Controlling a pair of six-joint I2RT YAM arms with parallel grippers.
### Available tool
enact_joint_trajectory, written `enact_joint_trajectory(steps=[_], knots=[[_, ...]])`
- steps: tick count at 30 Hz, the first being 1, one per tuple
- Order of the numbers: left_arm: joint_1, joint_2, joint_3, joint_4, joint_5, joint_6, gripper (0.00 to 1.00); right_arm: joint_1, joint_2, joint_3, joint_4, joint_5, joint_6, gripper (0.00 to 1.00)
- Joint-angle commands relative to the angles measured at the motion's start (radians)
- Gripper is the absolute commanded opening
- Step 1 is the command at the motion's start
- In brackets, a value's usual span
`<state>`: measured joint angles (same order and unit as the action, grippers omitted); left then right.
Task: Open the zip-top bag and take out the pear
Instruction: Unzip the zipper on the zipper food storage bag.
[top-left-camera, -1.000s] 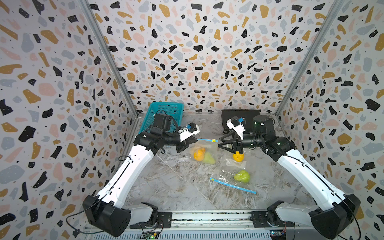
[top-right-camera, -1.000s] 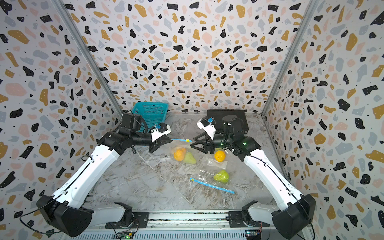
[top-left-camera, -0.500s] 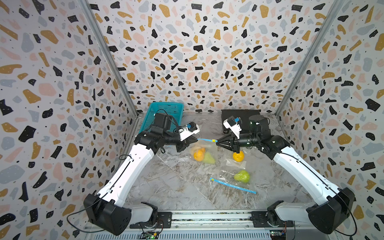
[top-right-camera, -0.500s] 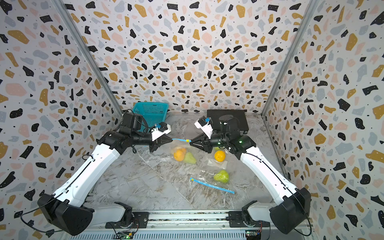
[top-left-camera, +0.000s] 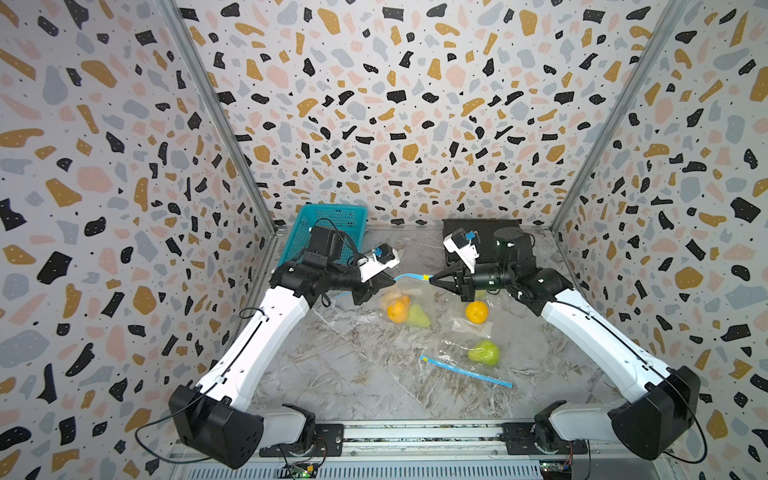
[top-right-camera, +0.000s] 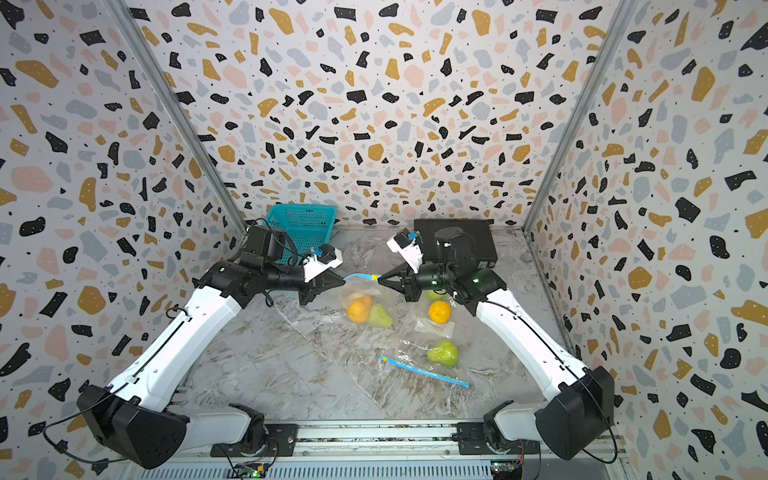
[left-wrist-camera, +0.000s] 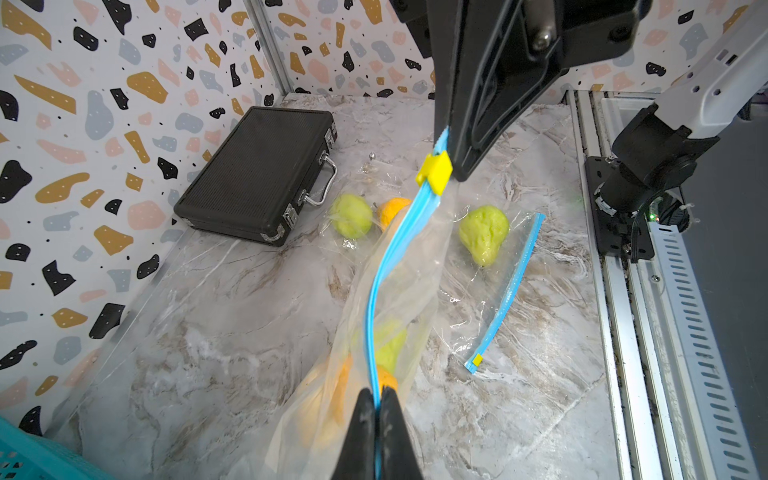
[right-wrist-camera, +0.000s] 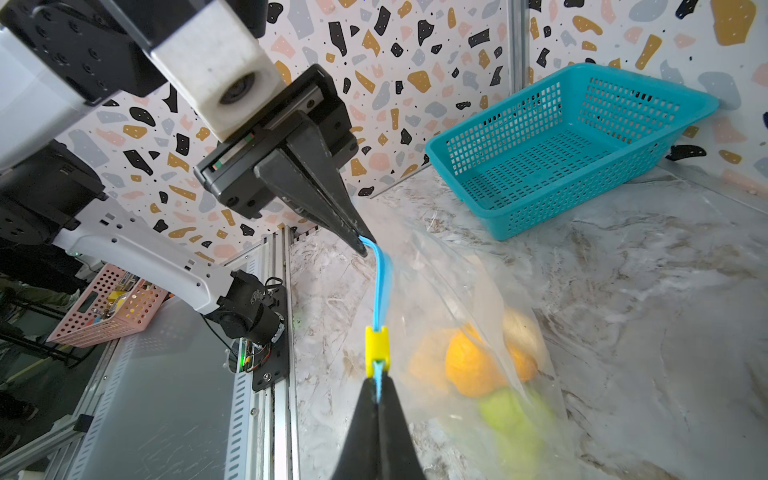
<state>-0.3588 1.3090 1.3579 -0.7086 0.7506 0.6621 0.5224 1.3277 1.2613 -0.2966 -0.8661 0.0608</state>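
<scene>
Now | pear blurred inside bag | right gripper apparently pinching zipper

**Zip-top bag**: thin clear plastic film, glossy and creased. Its zip strip is opaque blue plastic and the slider hard yellow plastic.
**Pear**: dull green skin, blurred through the film.
**Worktop**: marble-patterned, smooth, with a soft sheen.
**Case**: black, finely ribbed, matt, with bright metal latches and handle.
**Basket**: teal perforated plastic, slightly glossy.
**Left end effector** and **right end effector**: matt black plastic.
**Arm shell**: smooth white plastic.
**Rail**: bare, dull-bright metal.
**Walls**: matt terrazzo print.
</scene>
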Motion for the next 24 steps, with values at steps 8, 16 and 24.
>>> enact_joint_trajectory(steps=[8, 16, 24], knots=[[0.002, -0.073, 0.002, 0.359, 0.187, -0.209, 0.77, 0.007, -0.068, 0.033, -0.045, 0.059, -0.003, 0.00], [-0.029, 0.059, 0.125, 0.196, 0.282, -0.126, 0.74, 0.007, -0.076, 0.036, -0.068, 0.063, -0.009, 0.00], [-0.095, 0.152, 0.191, 0.088, 0.284, -0.049, 0.68, 0.007, -0.071, 0.035, -0.076, 0.054, -0.008, 0.00]])
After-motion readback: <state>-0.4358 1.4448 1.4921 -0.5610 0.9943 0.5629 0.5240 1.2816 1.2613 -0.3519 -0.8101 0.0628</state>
